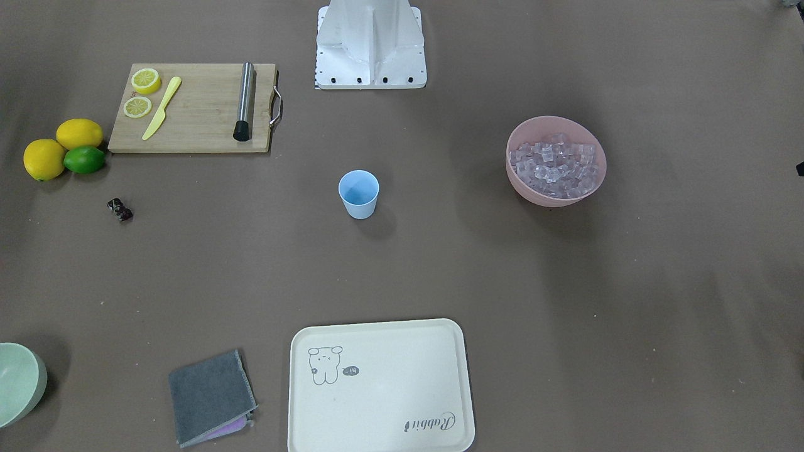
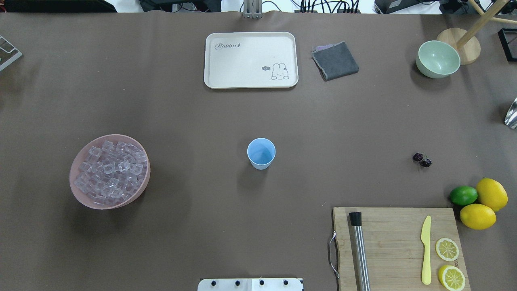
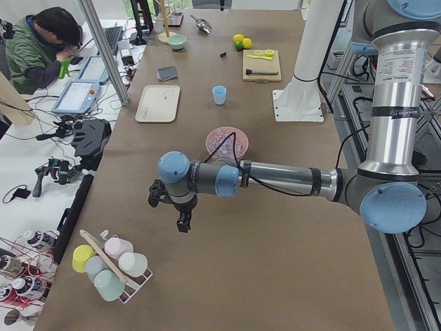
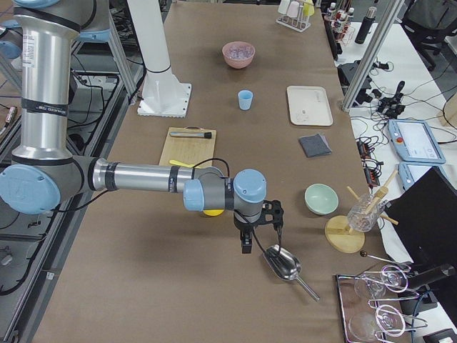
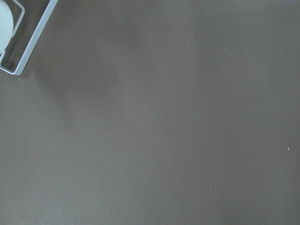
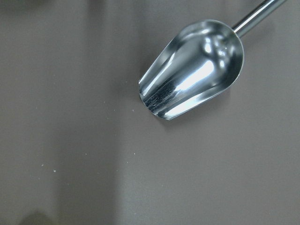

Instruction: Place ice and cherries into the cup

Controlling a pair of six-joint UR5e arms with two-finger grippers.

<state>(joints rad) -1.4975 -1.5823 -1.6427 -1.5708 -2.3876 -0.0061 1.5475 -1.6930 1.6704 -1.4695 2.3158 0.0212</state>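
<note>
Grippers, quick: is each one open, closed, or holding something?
Left gripper: open and empty.
Right gripper: open and empty too; it hangs over a scoop.

Light: bright, even, from overhead.
Shadows: soft, blurred patches beside the small light blue plastic cup [image 1: 358,194] and the wide pink plastic bowl [image 1: 555,201].
Glare: white highlights on the shiny steel scoop [image 6: 192,70].
Focus: fixed views sharp; left wrist view flat, nearly featureless.
</note>
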